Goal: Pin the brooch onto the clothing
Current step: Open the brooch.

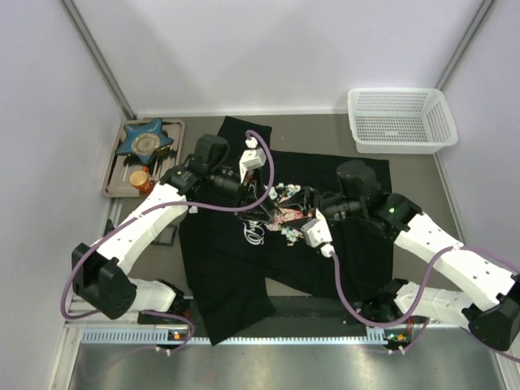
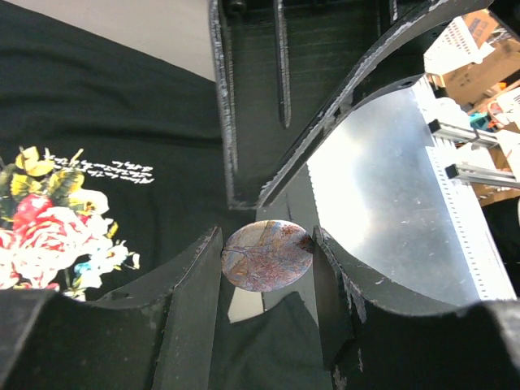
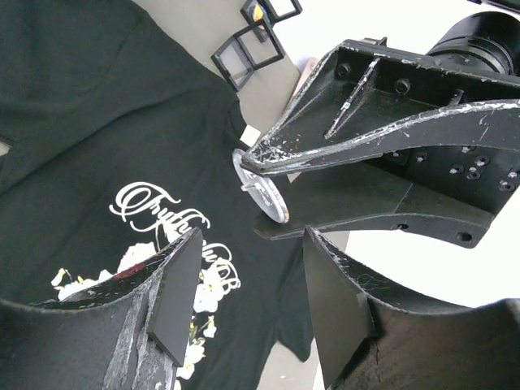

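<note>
Black T-shirt (image 1: 227, 284) lies spread flat on the grey table (image 1: 422, 187), rose print (image 2: 49, 219) facing up. Both arms meet over the chest area.

Left gripper (image 2: 266, 270): fingers pinching the brooch (image 2: 266, 255) by its rim, one pad on each side. The disc hangs clear of the cloth, near the neckline in the right wrist view.

Right gripper (image 3: 252, 240): fingers spread with nothing between them, facing the brooch's pale back, where a small stub (image 3: 246, 184), probably the pin, stands out.

Risks noted:
- The rim grip is narrow. A push from the right fingers could twist or pop the disc loose, dropping it on the shirt.
- The pin is tiny. A slightly misaimed pinch would miss it or bend it.
- Pressing down on loose fabric may bunch it, or pin both layers together.
</note>
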`<state>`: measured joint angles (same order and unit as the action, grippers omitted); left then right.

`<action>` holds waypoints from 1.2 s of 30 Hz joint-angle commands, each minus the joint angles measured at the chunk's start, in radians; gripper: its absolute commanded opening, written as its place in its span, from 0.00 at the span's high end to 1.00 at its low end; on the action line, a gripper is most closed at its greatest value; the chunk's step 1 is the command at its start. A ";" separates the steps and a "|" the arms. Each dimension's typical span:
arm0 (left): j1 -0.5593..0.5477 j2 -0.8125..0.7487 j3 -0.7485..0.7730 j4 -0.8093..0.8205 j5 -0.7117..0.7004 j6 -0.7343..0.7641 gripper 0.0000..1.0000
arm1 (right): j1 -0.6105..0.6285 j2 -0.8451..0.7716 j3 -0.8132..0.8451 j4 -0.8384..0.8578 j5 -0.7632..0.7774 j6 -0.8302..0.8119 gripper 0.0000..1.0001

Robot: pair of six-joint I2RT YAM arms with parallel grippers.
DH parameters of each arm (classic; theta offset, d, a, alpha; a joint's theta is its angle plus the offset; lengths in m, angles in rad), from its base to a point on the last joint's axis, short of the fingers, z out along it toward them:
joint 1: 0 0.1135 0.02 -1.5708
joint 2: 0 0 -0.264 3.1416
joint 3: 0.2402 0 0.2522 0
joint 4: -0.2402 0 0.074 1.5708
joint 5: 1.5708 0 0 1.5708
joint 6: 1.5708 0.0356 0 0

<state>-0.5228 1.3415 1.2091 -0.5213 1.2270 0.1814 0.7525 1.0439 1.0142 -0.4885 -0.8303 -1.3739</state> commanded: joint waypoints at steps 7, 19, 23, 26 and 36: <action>-0.023 -0.002 -0.023 0.032 0.068 -0.040 0.63 | 0.042 0.038 0.064 0.024 -0.039 -0.122 0.57; -0.034 0.036 -0.010 0.027 0.058 -0.034 0.64 | 0.068 0.077 0.096 0.011 -0.061 -0.134 0.71; -0.032 0.039 -0.008 0.014 0.057 -0.025 0.64 | 0.068 0.084 0.093 -0.002 -0.067 -0.160 0.76; -0.034 0.039 -0.006 0.014 0.062 -0.023 0.65 | 0.068 0.087 0.095 -0.036 -0.070 -0.195 0.75; -0.011 0.022 0.017 -0.013 0.017 -0.023 0.38 | 0.068 0.107 0.141 -0.061 -0.037 -0.081 1.00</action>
<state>-0.5499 1.3857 1.1858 -0.5514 1.2549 0.1574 0.8051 1.1378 1.0698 -0.5678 -0.8394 -1.5581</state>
